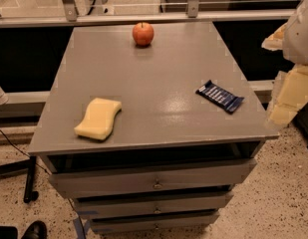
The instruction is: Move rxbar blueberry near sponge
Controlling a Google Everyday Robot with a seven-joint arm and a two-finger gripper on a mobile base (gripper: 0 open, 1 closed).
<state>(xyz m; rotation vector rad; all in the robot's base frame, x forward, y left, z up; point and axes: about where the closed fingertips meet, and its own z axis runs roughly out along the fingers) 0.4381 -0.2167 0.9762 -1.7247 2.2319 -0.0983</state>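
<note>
**Bar waits at the edge.** A grey, flat-topped cabinet (158, 83) with three drawers carries three scattered objects. Off its right side, well above the level of the top, hangs the robot's pale cream gripper (288, 96) below a white arm housing (303, 29). Nothing is seen in its grasp, and whether it is released or clenched cannot be told from this view.

The pale yellow foam sponge (98, 118), thick and wavy-sided, lies flat at the near left, close to the front edge. The rxbar blueberry (220, 96), a small flat bar in a dark navy wrapper with white lettering, lies angled on the right side of the top. Its near end is close to the right edge and near the gripper.

The bar looks light and thin, with a slick film wrapper and perhaps some give, so a nudge would likely slide it rather than lift it. The surest hold appears to be from above, across its narrow width at mid-length. Because the bar sits so low, the gripper would have to come right down to the surface.

The round red-orange apple (143, 33) sits at the far edge, well apart from both.

Open grey surface runs between bar and sponge with nothing in the way. The risks appear to be the right edge beside the bar and the front edge by the sponge, so the sponge's right or far side looks the safer landing spot.
</note>
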